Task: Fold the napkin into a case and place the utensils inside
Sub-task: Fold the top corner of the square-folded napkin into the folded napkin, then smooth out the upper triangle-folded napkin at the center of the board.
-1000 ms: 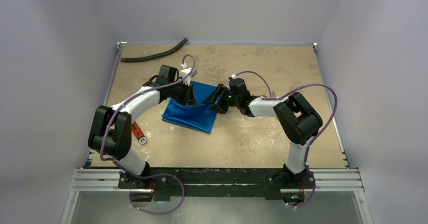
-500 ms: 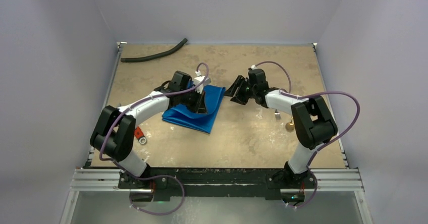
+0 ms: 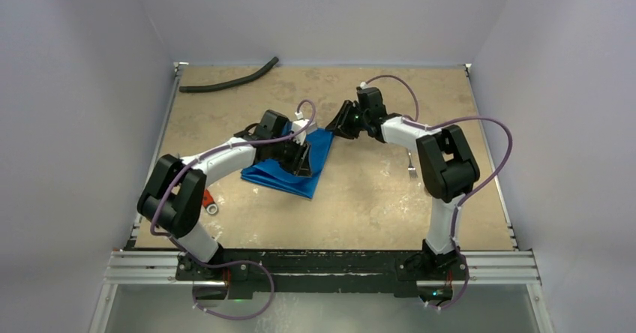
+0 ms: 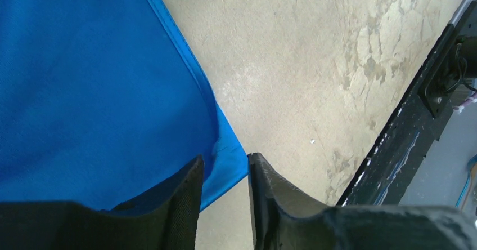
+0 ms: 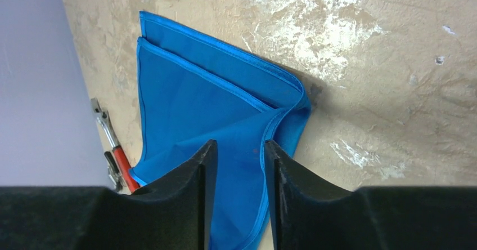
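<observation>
Since a second ago the right gripper is backing off from the right edge of the napkin toward the far side, and the left gripper is sitting further right over the cloth. Nearest the bases, bare table is lying open across the middle and right. A red-handled wrench is lying near the left edge, apart from the napkin's left corner. The napkin is lying folded left of centre, its stacked hems running side by side to a shared corner in the right wrist view. The left gripper's fingers are standing a narrow gap apart right at the cloth's corner, gripping nothing; beyond that hem, open tabletop is reaching to the black rail. The fork is lying to the right, well apart from the cloth, beside the right arm. The right gripper is hovering just beyond the napkin's far corner, fingers parted and empty. A black hose is lying along the far left edge.
</observation>
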